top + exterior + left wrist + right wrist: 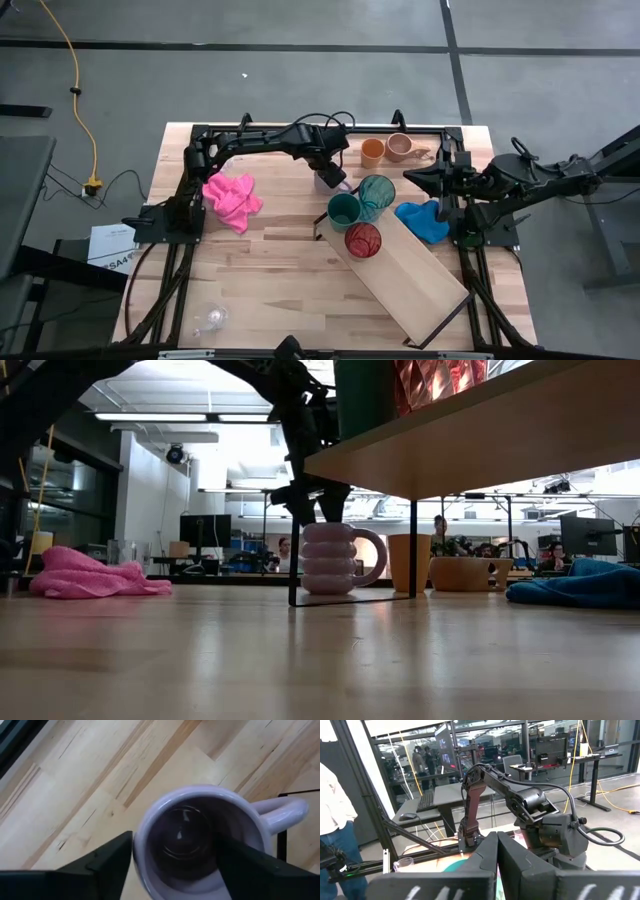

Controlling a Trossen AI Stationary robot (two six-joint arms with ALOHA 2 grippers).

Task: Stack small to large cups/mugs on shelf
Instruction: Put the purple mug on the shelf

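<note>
Left claw apart, one finger inside purple mug, upper centre, touching shelf corner. Right claw together, right edge.

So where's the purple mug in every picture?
High view: purple mug near the table's far middle, under the left gripper.
Low view: center, standing on the table by the shelf leg.
Left wrist view: fills the middle.
Right wrist view: not in it.
Shared landmark: the shelf.
</note>
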